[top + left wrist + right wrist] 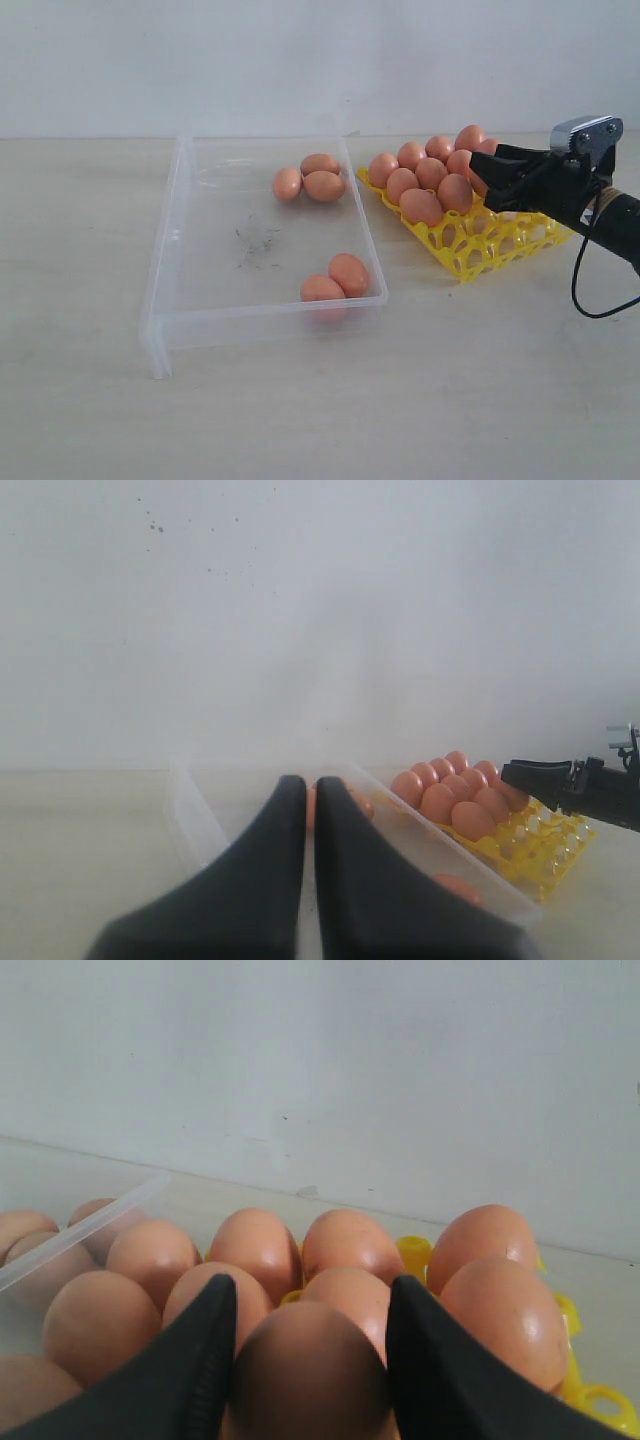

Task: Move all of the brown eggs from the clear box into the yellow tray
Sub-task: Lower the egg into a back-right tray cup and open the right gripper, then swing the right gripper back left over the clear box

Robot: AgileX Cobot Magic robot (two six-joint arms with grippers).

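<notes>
The clear box (pixel 165 300) lies at centre-left, holding three brown eggs (pixel 323 186) near its far wall and two (pixel 348 274) at its near right corner. Just to its right is the yellow tray (pixel 480 250), with several eggs (pixel 420 205) filling its far rows and bare cups at the near end. My right gripper (pixel 483 178) hovers over the tray's right side, shut on a brown egg (pixel 310 1370) that both fingers touch. The left gripper (pixel 309 785) is shut and empty, short of the box (pixel 195 820); it is out of the exterior view.
A pale table (pixel 420 400) carries everything, with a white wall behind. The right arm's black cable (pixel 580 290) loops down at the far right. Dark scuffs (pixel 255 245) mark the box floor.
</notes>
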